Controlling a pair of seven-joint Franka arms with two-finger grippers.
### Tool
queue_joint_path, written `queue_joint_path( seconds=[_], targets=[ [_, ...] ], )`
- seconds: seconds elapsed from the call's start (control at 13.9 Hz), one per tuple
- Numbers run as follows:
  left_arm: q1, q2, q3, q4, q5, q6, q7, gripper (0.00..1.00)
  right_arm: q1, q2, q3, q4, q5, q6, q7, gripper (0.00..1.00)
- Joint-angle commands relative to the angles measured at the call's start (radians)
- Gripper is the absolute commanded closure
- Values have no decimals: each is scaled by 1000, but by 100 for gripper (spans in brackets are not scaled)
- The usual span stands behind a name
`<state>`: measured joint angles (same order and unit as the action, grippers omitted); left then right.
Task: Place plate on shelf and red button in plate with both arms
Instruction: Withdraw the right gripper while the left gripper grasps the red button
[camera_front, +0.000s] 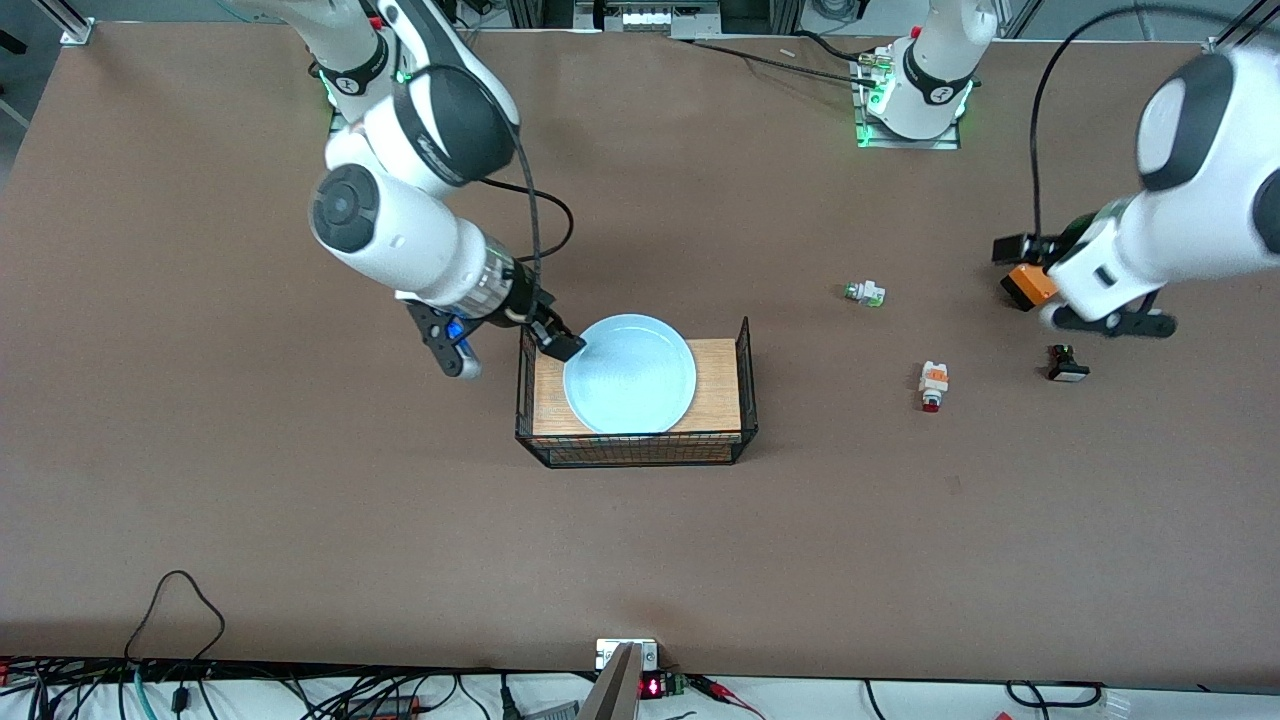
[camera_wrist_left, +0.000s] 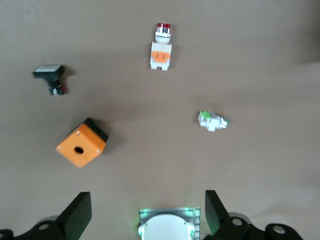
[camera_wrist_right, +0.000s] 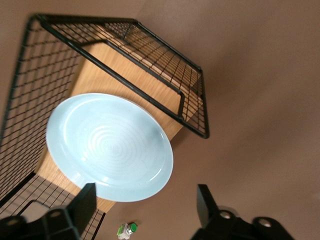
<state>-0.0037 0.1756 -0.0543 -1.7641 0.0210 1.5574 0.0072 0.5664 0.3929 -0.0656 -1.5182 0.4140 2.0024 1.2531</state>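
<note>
A: Plate first. It sits in the wire basket on the wooden floor, in the middle of the tabletop. The right hand is well above the basket and the plate, fingers spread apart with nothing between them. I'd call that half done.

B: And the red button?

A: Lying loose on the tabletop, well apart from the basket, toward the left arm's end. A green-tipped part lies farther from the front camera than it; a black part with a white cap lies beside it, closer to the left arm's end.

B: The left hand?

A: Up over the tabletop near an orange box, fingers wide apart, empty. So the button's pick and placement are left, as I judge it.
</note>
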Motion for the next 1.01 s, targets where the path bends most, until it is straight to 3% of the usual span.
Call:
queue_joint_path(
  seconds=[0.0, 0.57, 0.79, 0.86, 0.93],
  targets=[
    [-2, 85, 1, -46, -3, 178, -9, 0, -49, -66, 4, -10, -46, -95, -130, 0],
    [-4, 221, -1, -316, 22, 842, 103, 0, -262, -120, 0, 15, -292, -318, -656, 0],
    [-5, 268, -1, -422, 22, 1083, 123, 0, -328, -132, -55, 15, -348, -337, -936, 0],
    [-7, 274, -1, -437, 22, 1127, 123, 4, -361, -132, -71, 9, -348, -338, -1043, 0],
    [-7, 275, -1, -437, 20, 1129, 125, 25, -391, -132, -82, 7, -348, -338, -1140, 0]
  ],
)
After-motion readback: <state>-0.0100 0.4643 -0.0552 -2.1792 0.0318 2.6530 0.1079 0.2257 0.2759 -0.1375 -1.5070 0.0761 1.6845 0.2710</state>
